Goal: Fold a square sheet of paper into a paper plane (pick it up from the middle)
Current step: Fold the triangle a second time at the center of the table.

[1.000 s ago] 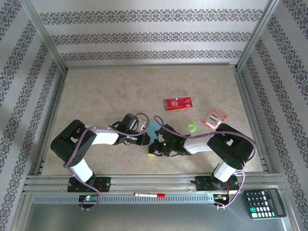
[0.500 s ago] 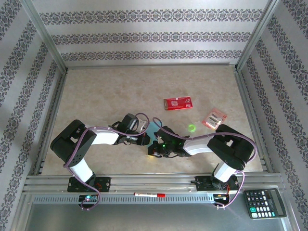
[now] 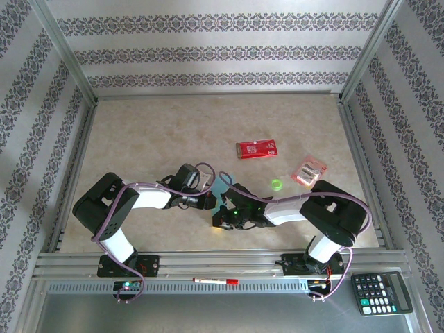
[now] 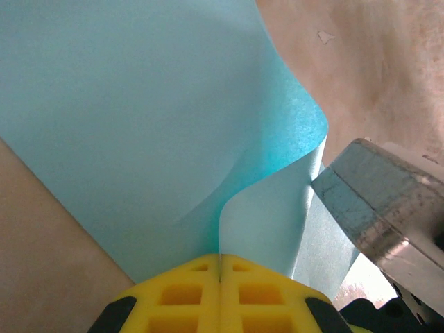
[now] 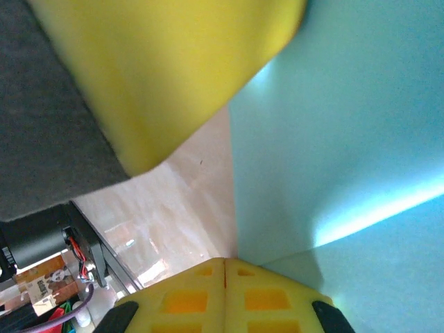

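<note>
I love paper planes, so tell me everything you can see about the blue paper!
The blue paper is a thin, plain, light-teal sheet, not yet a plane. It looks smooth and a little see-through where light hits it. Part of it is bent up into a soft curl. The yellow left fingers are shut on one part of it and the yellow right fingers on another. It sits between the two arms, near the front middle of the beige table.

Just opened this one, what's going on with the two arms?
Both arms are pinching the thin light-blue square sheet of paper near the front middle of the table. The left gripper is shut on an edge where the sheet curls in a loose bend; the right gripper is shut on another part. No dart shape shows yet. The red rectangular packet and small green ring lie apart.
</note>
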{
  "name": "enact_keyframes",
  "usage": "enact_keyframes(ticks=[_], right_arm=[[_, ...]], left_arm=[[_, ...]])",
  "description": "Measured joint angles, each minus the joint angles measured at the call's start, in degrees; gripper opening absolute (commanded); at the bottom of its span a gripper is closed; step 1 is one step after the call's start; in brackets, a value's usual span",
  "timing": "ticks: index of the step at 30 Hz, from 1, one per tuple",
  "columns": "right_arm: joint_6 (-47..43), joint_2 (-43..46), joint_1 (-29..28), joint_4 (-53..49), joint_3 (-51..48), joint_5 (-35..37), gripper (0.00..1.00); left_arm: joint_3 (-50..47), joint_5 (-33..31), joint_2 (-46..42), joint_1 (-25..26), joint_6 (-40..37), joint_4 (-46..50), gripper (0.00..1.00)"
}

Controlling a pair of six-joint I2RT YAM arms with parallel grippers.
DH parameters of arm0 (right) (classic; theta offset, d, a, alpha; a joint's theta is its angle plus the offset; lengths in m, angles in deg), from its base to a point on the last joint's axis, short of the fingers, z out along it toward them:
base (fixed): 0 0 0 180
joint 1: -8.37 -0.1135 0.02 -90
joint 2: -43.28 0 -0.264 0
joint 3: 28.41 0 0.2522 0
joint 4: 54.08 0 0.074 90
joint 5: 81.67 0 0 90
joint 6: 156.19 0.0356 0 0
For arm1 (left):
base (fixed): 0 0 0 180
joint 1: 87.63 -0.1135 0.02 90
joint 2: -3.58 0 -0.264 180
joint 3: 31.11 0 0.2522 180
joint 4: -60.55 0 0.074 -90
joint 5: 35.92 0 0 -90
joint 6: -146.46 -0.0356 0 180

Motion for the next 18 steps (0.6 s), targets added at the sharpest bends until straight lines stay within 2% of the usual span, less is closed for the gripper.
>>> enact_keyframes(ticks=[9,18], right_arm=[[-1.33,6.32,3.67,-0.87,-0.33,-0.15,0.00],[-2.19,2.99,3.82,-1.22,1.51,-0.07,0.00]], left_arm=[[0.00,0.00,0.00,0.00,0.00,0.00,0.00],[0.04,0.02,0.04,0.00,0.00,0.02,0.00]])
